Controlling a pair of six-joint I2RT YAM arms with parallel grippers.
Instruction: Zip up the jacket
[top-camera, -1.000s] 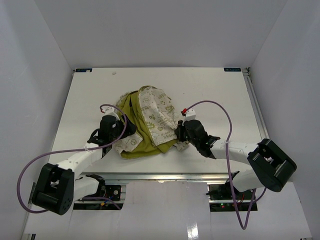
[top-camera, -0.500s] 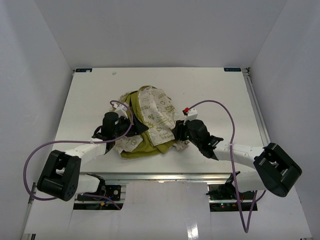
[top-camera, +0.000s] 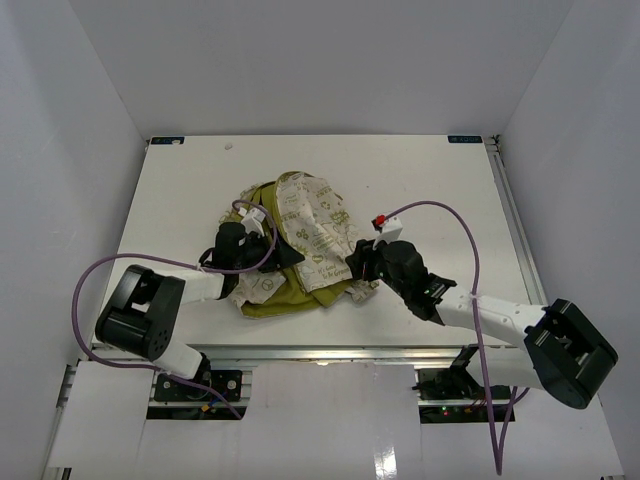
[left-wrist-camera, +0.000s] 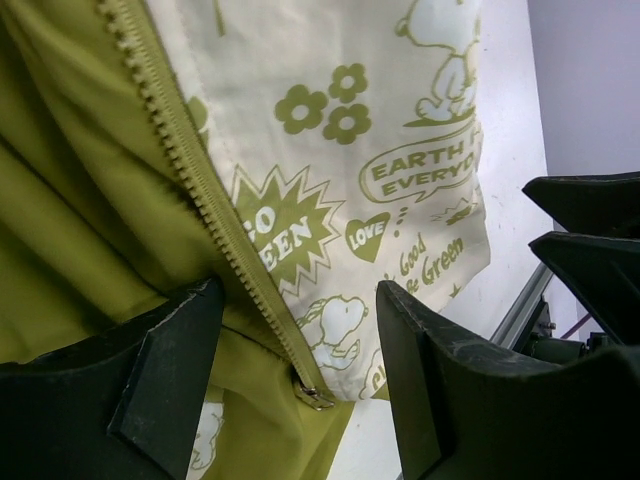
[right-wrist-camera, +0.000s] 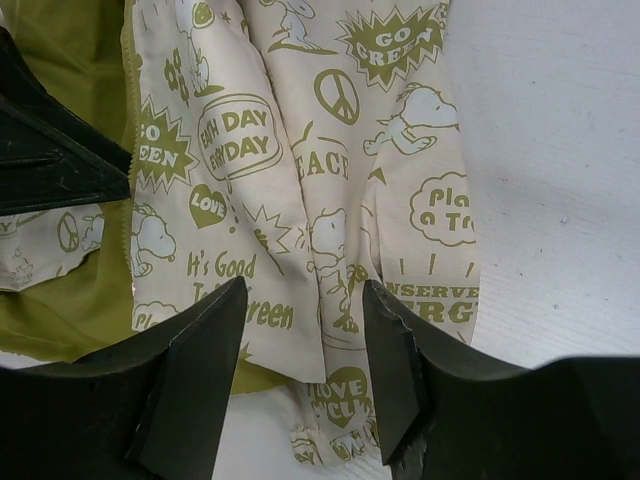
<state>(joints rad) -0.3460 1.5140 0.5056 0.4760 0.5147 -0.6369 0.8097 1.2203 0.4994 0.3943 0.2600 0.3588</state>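
The jacket lies crumpled in the middle of the white table, cream fabric with olive-green prints, olive lining showing at its left and near side. My left gripper is open over the jacket's left-near part. In the left wrist view the olive zipper runs diagonally between cream panel and lining, ending at a small metal slider between my open fingers. My right gripper is open at the jacket's right-near edge. In the right wrist view its fingers straddle a cream printed flap and a sleeve cuff.
White walls enclose the table on three sides. A metal rail runs along the near edge. Purple cables loop from both arms. The left gripper's dark tip shows at the left of the right wrist view.
My left gripper has moved right and farther onto the jacket. My right arm has stretched out, with its gripper staying at the jacket's right-near edge.
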